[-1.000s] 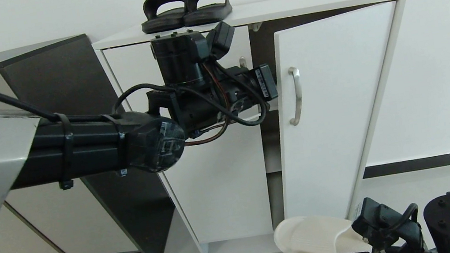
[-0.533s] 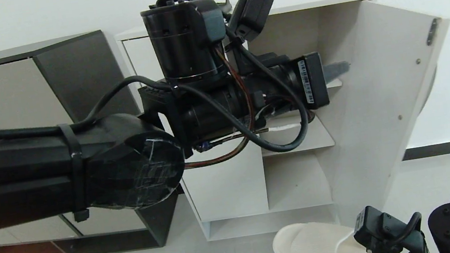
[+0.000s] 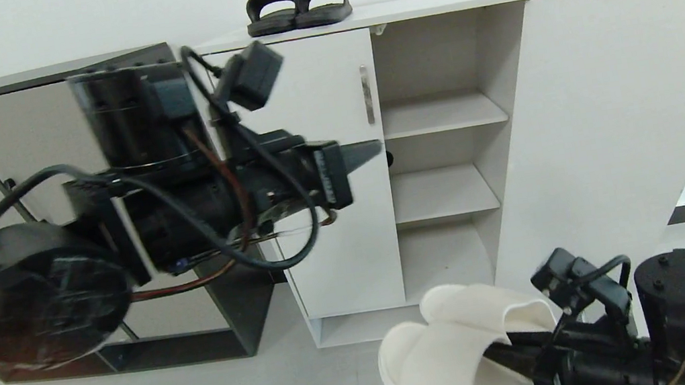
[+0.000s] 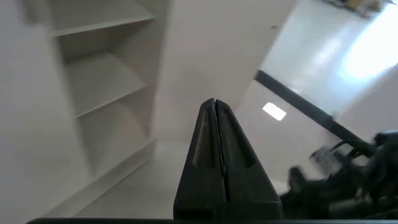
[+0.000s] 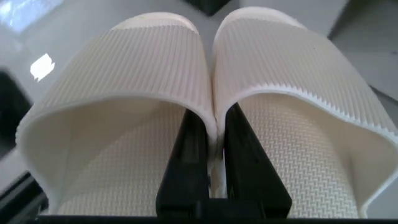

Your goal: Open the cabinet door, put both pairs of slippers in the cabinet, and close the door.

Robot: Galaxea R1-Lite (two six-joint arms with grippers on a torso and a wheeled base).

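Two white slippers (image 3: pixel 447 346) are lying side by side, held low in front of the cabinet (image 3: pixel 456 0). Their long axis is running toward its open half, and the right gripper (image 5: pixel 214 127) is pinching their inner edges together. The bare shelves (image 3: pixel 444 194) are waiting ahead and above, beside the swung-out door (image 3: pixel 612 132). The black slippers (image 3: pixel 298 7) are resting on the cabinet top, nearer the left gripper (image 3: pixel 370 149), which is hanging empty with its fingers pressed together.
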